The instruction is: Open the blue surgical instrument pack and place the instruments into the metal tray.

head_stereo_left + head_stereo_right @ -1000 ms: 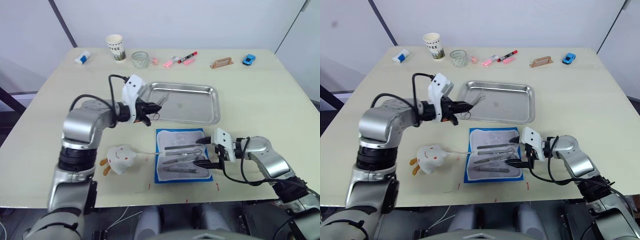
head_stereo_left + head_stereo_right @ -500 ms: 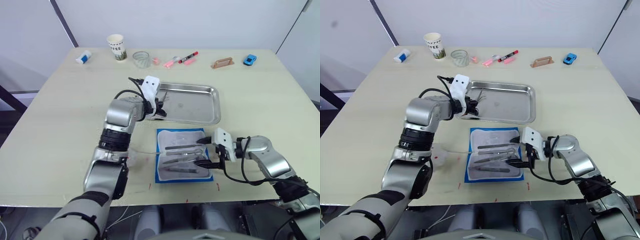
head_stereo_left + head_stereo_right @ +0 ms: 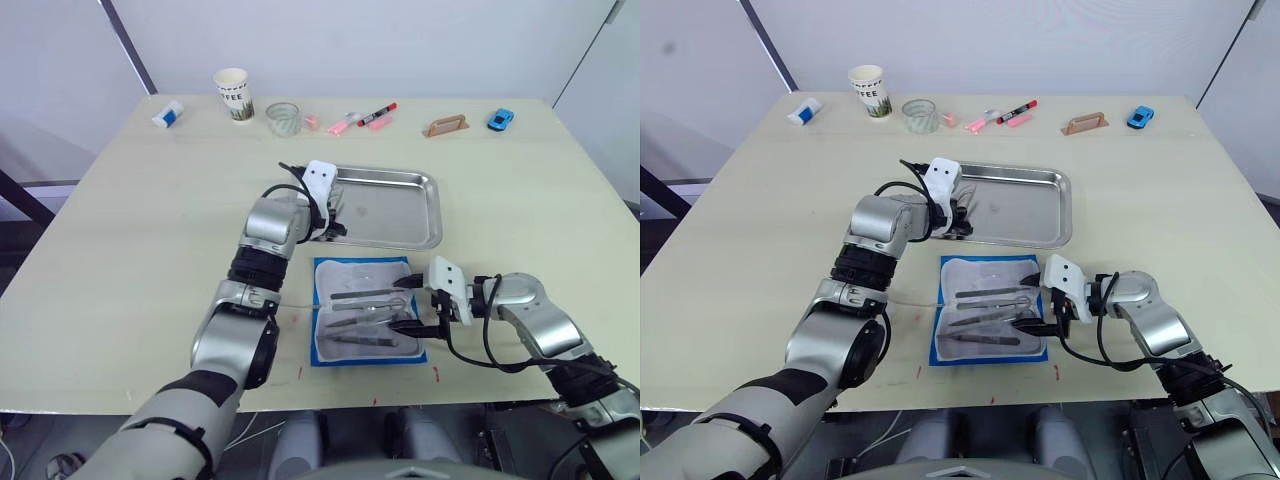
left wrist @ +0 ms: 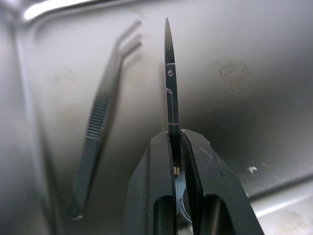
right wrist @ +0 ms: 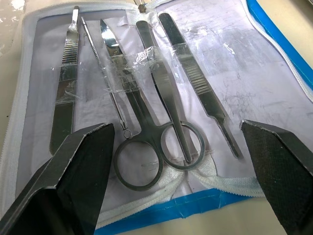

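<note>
The left tool [image 4: 176,147] grips scissors [image 4: 169,73] over the metal tray [image 3: 420,215], beside the tweezers [image 4: 100,132] lying there. Next, I judge, lower and release. The right tool [image 5: 176,161] hangs open over the opened blue surgical instrument pack [image 3: 325,275], near the desk's front edge, instruments [image 5: 156,117] inside.

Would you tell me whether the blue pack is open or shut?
Open: the pack lies unzipped and spread flat, its pale lining bare, with instruments strapped in rows.
</note>
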Controlling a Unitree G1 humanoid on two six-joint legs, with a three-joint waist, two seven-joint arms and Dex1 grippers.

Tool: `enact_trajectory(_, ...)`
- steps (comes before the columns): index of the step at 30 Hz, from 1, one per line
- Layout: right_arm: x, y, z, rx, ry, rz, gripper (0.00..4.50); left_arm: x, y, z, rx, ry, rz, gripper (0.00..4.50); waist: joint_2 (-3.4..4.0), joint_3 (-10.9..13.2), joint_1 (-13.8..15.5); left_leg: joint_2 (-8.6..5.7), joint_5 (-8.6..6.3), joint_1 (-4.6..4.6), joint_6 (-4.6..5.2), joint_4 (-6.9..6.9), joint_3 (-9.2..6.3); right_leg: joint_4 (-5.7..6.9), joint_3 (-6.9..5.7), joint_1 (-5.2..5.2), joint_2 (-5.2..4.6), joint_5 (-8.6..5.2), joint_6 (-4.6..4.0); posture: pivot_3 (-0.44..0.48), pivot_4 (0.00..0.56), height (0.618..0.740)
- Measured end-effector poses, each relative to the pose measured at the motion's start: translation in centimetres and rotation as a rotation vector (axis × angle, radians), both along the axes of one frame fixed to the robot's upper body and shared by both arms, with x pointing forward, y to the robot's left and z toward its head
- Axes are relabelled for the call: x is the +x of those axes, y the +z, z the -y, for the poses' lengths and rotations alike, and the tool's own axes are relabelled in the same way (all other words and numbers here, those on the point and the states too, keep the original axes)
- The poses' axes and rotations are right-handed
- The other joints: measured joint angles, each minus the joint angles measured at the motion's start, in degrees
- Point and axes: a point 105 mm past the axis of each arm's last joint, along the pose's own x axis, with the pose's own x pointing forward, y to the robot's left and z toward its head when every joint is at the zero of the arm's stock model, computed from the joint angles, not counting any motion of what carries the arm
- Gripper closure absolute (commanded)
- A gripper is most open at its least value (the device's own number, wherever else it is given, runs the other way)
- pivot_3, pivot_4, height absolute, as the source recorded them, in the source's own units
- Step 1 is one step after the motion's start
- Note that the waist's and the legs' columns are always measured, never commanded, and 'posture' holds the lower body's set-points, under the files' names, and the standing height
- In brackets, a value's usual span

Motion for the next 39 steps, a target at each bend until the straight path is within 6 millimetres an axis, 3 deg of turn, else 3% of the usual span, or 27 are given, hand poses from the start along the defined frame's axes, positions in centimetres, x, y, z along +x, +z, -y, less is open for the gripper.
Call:
enact_trajectory(10, 0.1, 0.1, -0.1, 0.002, -0.007, 0.006, 0.00, 0.1, -0.5, -0.3, 0.004, 0.020, -0.025, 4.47, 0.00, 0.0, -0.1, 0.00, 0.01, 0.00, -0.02, 0.00, -0.01, 0.00, -0.01, 0.00, 0.00, 0.00, 0.00, 0.000, 0.150, 0.740)
enact_trajectory(15, 0.1, 0.0, -0.1, 0.002, -0.007, 0.005, 0.00, 0.1, -0.4, -0.5, 0.006, 0.021, -0.024, 2.39, 0.00, 0.0, -0.1, 0.00, 0.01, 0.00, -0.02, 0.00, -0.01, 0.00, -0.01, 0.00, 0.00, 0.00, 0.00, 0.000, 0.150, 0.740)
enact_trajectory(22, 0.1, 0.0, -0.1, 0.002, -0.008, 0.005, 0.00, -1.0, 1.3, -1.4, -0.015, -0.008, 0.025, 2.39, 0.01, 0.0, -0.1, 0.00, 0.09, 0.00, -0.15, 0.00, -0.02, 0.00, -0.02, 0.01, -0.02, 0.00, 0.00, 0.000, 0.150, 0.740)
enact_trajectory(27, 0.2, 0.1, -0.1, 0.003, -0.005, 0.007, 0.00, -3.1, 3.1, -0.8, -0.092, -0.149, 0.106, 2.39, 0.03, 0.0, -0.2, 0.00, 0.09, 0.02, -0.17, -0.02, -0.01, 0.01, 0.01, 0.00, -0.03, 0.00, 0.00, 0.000, 0.150, 0.740)
enact_trajectory(31, 0.2, 0.1, -0.2, 0.003, -0.004, 0.007, 0.00, -5.2, 4.2, -0.6, -0.142, -0.312, 0.225, 2.39, 0.04, 0.0, -0.2, 0.00, 0.10, 0.07, -0.18, -0.04, 0.04, 0.02, 0.05, 0.02, -0.07, 0.00, 0.00, 0.000, 0.150, 0.740)
enact_trajectory(34, 0.3, 0.2, -0.1, 0.004, -0.003, 0.009, 0.00, -7.0, 4.0, -1.4, -0.143, -0.434, 0.283, 2.39, 0.05, 0.0, -0.2, 0.01, 0.09, 0.06, -0.17, -0.03, 0.03, 0.01, 0.01, 0.02, -0.08, 0.00, -0.01, 0.000, 0.150, 0.740)
enact_trajectory(39, 0.3, 0.2, -0.1, 0.006, -0.001, 0.009, 0.00, -11.5, 3.7, -3.3, -0.223, -0.689, 0.299, 2.39, 0.05, 0.0, -0.2, 0.05, -0.01, 0.06, 0.01, -0.04, 0.05, 0.00, -0.01, 0.00, -0.09, -0.01, -0.03, 0.000, 0.150, 0.740)
